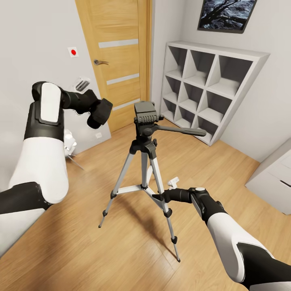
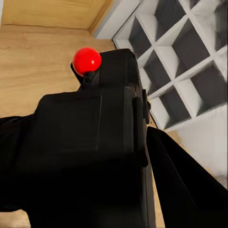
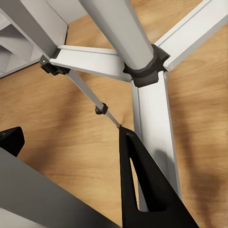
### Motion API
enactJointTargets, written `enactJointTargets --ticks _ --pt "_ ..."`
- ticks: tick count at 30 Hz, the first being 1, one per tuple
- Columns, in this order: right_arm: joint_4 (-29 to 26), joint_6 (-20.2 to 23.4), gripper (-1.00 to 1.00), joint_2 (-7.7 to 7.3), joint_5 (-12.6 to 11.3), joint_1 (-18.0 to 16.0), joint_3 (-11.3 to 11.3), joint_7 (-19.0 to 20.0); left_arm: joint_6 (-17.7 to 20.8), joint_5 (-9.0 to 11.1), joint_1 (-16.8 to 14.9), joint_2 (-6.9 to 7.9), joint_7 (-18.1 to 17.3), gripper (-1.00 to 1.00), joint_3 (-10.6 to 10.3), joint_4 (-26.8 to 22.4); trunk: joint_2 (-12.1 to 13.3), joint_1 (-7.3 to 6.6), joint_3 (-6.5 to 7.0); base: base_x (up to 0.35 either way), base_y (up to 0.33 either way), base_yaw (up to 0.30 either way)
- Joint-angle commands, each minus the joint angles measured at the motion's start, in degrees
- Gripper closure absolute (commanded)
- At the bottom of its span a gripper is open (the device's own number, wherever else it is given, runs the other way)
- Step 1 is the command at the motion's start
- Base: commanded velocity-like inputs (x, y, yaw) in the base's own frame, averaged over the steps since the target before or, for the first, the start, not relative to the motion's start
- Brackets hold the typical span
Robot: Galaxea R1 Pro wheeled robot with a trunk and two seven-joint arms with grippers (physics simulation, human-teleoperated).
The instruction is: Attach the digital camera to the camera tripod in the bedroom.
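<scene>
The camera (image 1: 100,113) is clamped in the left gripper (image 1: 98,114), raised to the left of the tripod (image 1: 144,161) at about the height of its head, and apart from it. In the left wrist view the camera (image 2: 90,156) is a black box topped by a red dot (image 2: 87,61), with a dark finger (image 2: 183,185) pressed along its side.

The tripod stands upright on the wood floor (image 1: 101,254), legs spread, its black pan head (image 1: 144,115) bare on top and its handle (image 1: 180,130) pointing right toward the shelf (image 1: 210,89).

The right gripper (image 1: 158,197) sits low against the tripod's near leg. In the right wrist view one black finger (image 3: 147,190) lies along a silver leg brace (image 3: 152,137) below the black collar (image 3: 145,71), and a grey leg (image 3: 42,194) crosses close by; whether the jaws are closed on anything I cannot tell.

Behind are a wooden door (image 1: 117,56) and a framed picture (image 1: 226,14).
</scene>
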Motion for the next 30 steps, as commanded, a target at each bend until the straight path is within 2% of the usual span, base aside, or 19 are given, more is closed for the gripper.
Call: enactJointTargets --ticks 1,5,8,16,25,30 --pt "0.61 0.51 1.0 0.05 2.98 0.75 -0.01 -3.91 0.22 0.94 -0.11 -0.23 0.52 1.0 0.99 -0.19 -0.04 0.07 -0.12 0.0 0.0 0.0" --pt "0.61 0.51 1.0 0.08 2.98 0.75 0.05 -4.06 0.16 3.05 -0.2 -0.78 1.88 1.0 3.97 -1.05 -0.04 0.07 -0.12 0.0 0.0 0.0" --pt "0.61 0.51 1.0 0.09 2.97 0.75 0.06 -4.05 0.21 3.93 -0.21 -0.98 3.32 1.0 4.65 -1.35 -0.04 0.07 -0.12 0.0 0.0 0.0" --pt "0.61 0.52 1.0 0.09 2.98 0.75 0.07 -4.12 0.4 4.47 -0.25 -1.86 4.44 1.0 5.1 -1.73 -0.04 0.07 -0.12 0.0 0.0 0.0" --pt "0.61 0.51 1.0 0.09 3.03 0.75 0.08 -4.11 0.42 4.01 -0.25 -3.07 4.64 1.0 4.59 -2.3 -0.04 0.07 -0.12 0.0 0.0 0.0" --pt "0.61 0.5 1.0 0.14 3.06 0.75 0.08 -4.11 0.6 4.78 -0.25 -3.54 4.66 1.0 4.22 -6.32 -0.04 0.07 -0.12 0.0 0.0 0.0"
